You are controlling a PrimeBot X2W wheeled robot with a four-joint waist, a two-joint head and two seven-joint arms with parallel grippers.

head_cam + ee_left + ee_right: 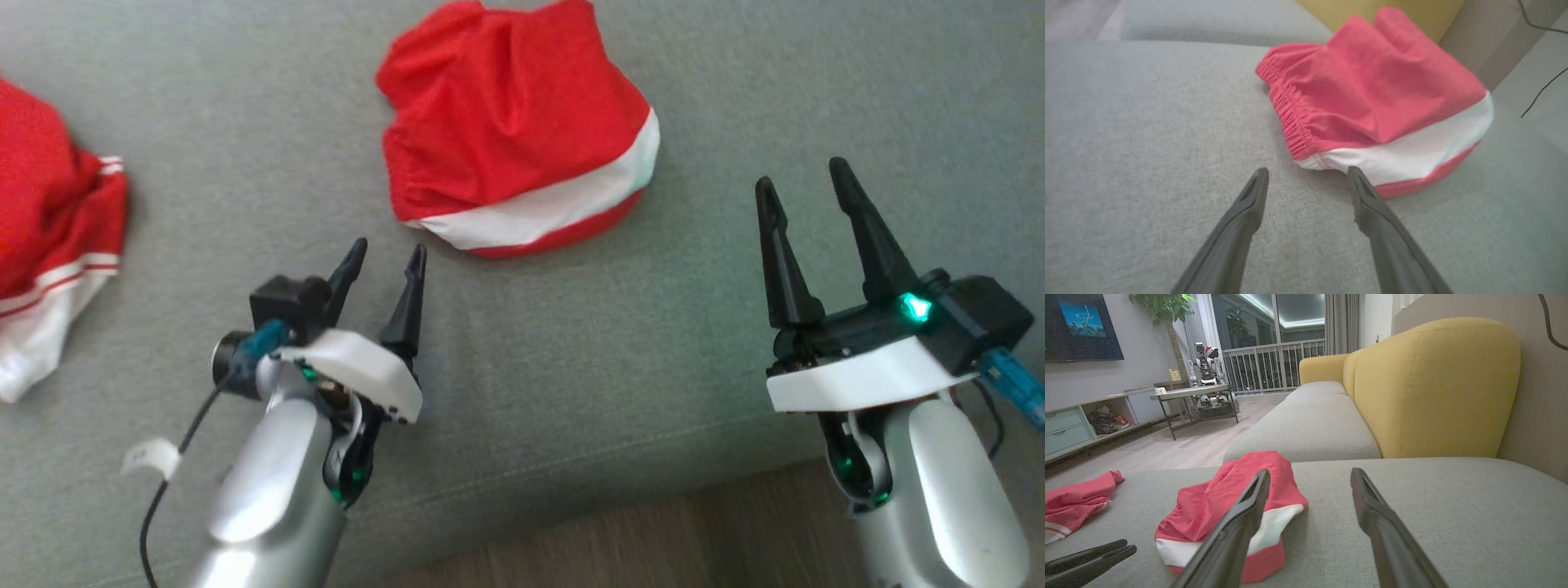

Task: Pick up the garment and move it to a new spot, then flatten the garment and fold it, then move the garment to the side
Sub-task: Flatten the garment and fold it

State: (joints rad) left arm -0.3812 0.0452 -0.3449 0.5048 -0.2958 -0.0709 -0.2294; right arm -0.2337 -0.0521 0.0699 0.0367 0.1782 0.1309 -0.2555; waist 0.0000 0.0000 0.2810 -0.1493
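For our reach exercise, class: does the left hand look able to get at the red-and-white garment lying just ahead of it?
Probably yes: the open left hand points at the garment, fingertips just short of its white band, only bare cushion between.

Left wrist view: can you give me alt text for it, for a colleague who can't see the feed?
A red garment with a white band and gathered elastic edge lies bunched on a grey sofa cushion. The left pincer is open and empty, its dark fingertips right by the white band's near edge.
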